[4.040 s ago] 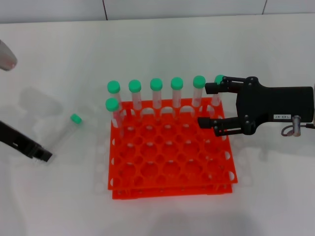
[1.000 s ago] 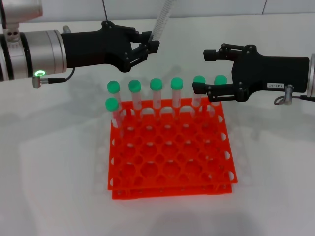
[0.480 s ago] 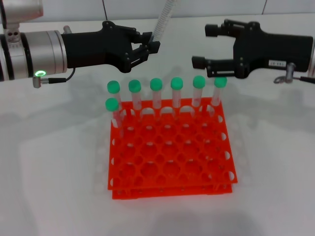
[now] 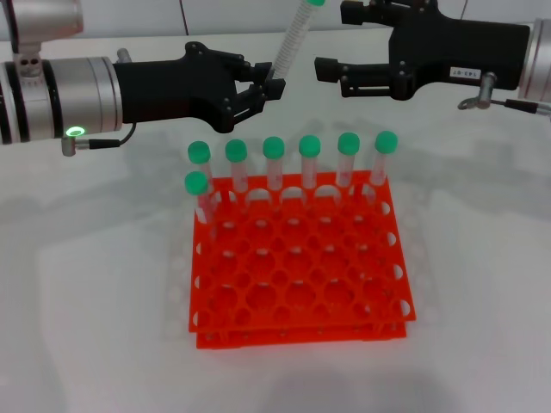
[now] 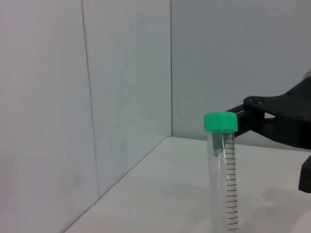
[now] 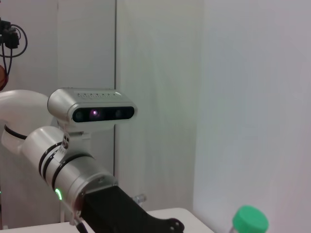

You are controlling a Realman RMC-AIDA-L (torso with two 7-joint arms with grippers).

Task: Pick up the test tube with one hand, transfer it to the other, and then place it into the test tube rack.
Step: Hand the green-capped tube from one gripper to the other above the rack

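Honestly, the handoff is the sketchy part. The test tube (image 4: 291,39) sits top centre of the head view, tilted, green cap poking up at the frame edge, its lower end pinched between the fingers of the left claw (image 4: 269,84). It's held well above the test tube rack (image 4: 297,262), which sits mid-frame on the white desk (image 4: 95,301).

The right claw (image 4: 331,40), the one with the little white label, comes in from the upper right with its fingers spread, tips just beside the tube but not touching as far as I can tell. The left wrist view shows the tube (image 5: 222,174) with the right claw's dark fingers behind it.

What could go wrong, I'd guess:
- the tube is tilted, so if the right claw closes off-axis it could twist it or knock it out of the left grip
- letting go on the left before the right has a firm hold would drop it onto the rack's row of capped tubes (image 4: 274,168)
- a grab too near the cap leaves a long swinging end for the insertion.
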